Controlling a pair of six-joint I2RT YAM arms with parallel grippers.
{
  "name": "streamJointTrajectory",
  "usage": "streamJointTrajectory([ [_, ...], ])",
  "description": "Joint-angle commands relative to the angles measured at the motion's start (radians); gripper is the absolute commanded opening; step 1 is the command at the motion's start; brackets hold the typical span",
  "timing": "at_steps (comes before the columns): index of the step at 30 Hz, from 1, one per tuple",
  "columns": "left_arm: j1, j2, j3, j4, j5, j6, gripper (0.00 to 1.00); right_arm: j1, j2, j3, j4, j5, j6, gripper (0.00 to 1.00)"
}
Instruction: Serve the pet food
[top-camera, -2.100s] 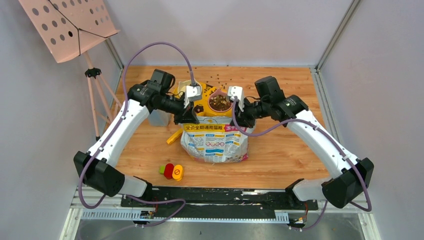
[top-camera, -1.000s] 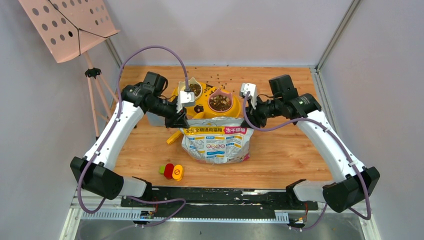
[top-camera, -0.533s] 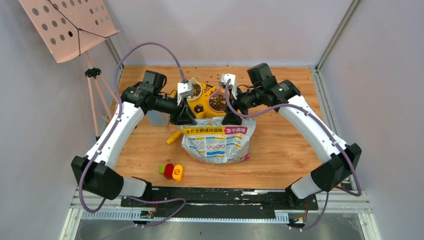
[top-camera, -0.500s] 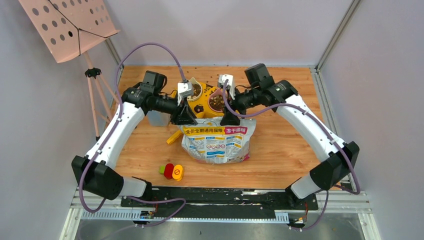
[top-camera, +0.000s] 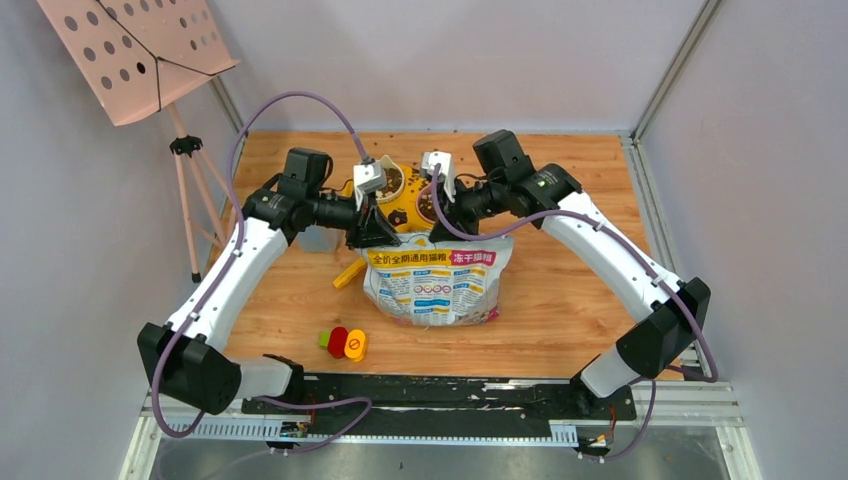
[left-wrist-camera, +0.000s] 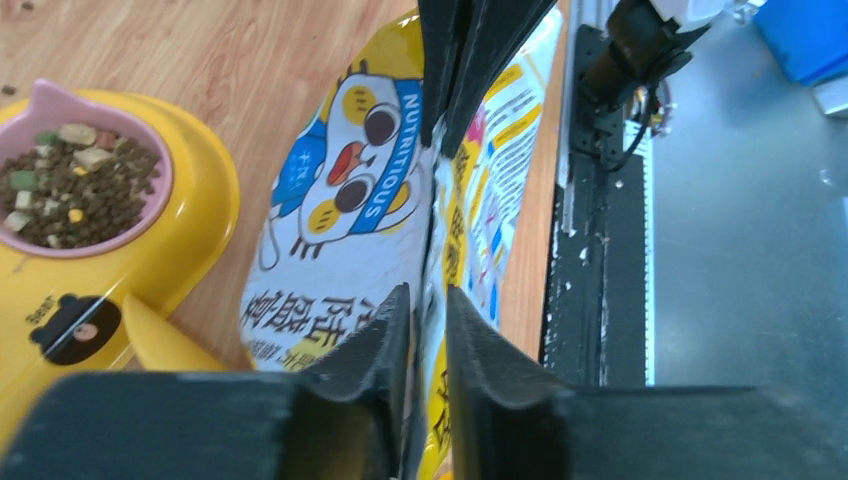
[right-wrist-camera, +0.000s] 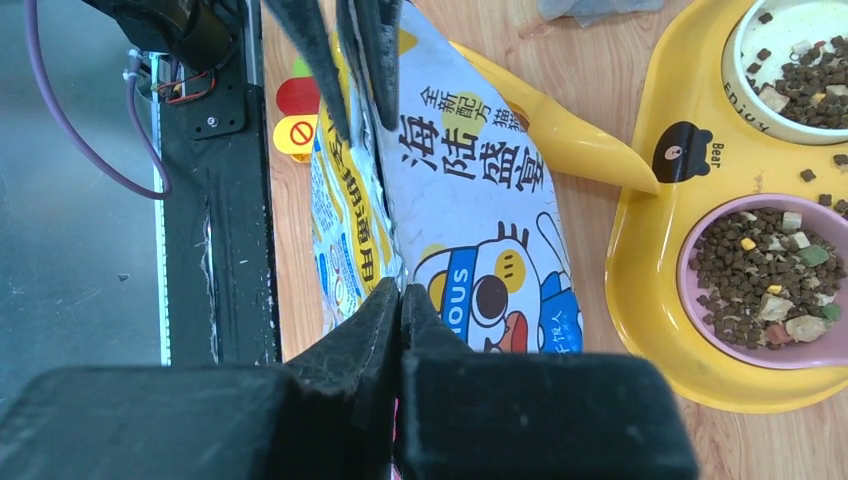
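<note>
My left pincer (left-wrist-camera: 428, 297): narrow, nipped on the bag's (left-wrist-camera: 340, 230) top edge. My right pincer (right-wrist-camera: 400, 292): closed on that same edge, just beside. Next out: yellow scoop (right-wrist-camera: 560, 140), poking from behind the bag. Farthest: yellow feeder (right-wrist-camera: 640, 260), pink bowl (right-wrist-camera: 683, 270) and white bowl (right-wrist-camera: 790, 22), pet food (right-wrist-camera: 765, 275) in both. Risk, as I judge it: an uneven pull tears the foil or tips the bag, spilling food across the table (right-wrist-camera: 600, 40).

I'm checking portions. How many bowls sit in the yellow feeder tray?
2: a pink bowl and a white bowl, side by side in the yellow tray, both holding pet food. None seem hidden.
</note>
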Motion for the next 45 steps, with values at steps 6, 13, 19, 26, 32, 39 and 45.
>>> streamJointTrajectory([
  [6, -0.127, -0.008, -0.006, 0.258, 0.028, -0.182, 0.30, -0.002, -0.077, -0.020, 0.131, -0.025, -0.005, 0.31],
  [13, -0.145, 0.017, 0.019, 0.201, 0.016, -0.134, 0.00, 0.012, -0.084, -0.072, 0.121, -0.075, -0.017, 0.22],
  [19, -0.147, 0.005, 0.026, 0.166, 0.032, -0.140, 0.24, 0.038, -0.104, -0.085, 0.095, -0.055, -0.073, 0.22],
  [26, -0.148, 0.008, 0.031, 0.073, 0.006, 0.006, 0.00, 0.038, -0.101, -0.083, 0.094, -0.033, -0.095, 0.00],
  [32, -0.148, -0.007, 0.019, 0.064, -0.025, 0.056, 0.14, 0.038, -0.085, -0.061, 0.093, -0.029, -0.072, 0.02],
  [39, -0.148, -0.023, 0.028, 0.077, -0.026, 0.014, 0.00, 0.036, -0.097, -0.073, -0.018, 0.065, -0.150, 0.27],
  [45, -0.148, -0.035, 0.061, 0.018, -0.077, 0.051, 0.00, -0.011, -0.176, -0.090, -0.056, 0.083, -0.166, 0.00],
])
